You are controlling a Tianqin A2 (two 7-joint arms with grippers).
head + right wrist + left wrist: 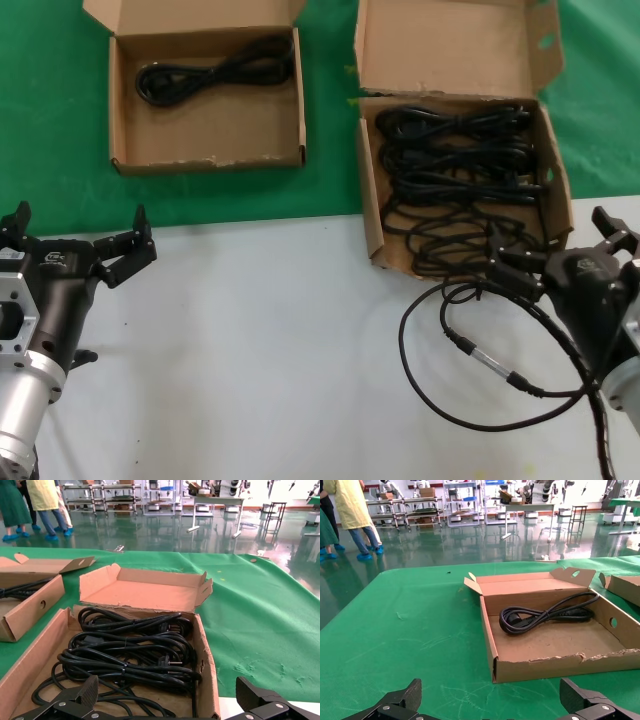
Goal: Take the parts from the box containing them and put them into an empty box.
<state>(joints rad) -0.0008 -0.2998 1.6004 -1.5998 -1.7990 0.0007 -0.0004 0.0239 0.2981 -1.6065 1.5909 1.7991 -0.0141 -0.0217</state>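
The larger cardboard box (368, 200) with a tall lid flap stands at the back right and holds several black cable bundles (460, 160). The smaller, more oblong box (210, 160) at the back left holds one coiled black cable (215, 72). My right gripper (550, 228) is open at the larger box's front edge, above the nearest cables. Its wrist view shows the cables (130, 655) and the box wall (205, 670) between the spread fingers (80, 695). My left gripper (80, 225) is open and empty over the white table, in front of the smaller box (560, 665).
A green cloth (50, 120) lies under both boxes; a white table surface (250, 350) is in front. A loose black cable loop with a connector (470, 350) lies on the white surface by my right arm. People and racks stand far behind.
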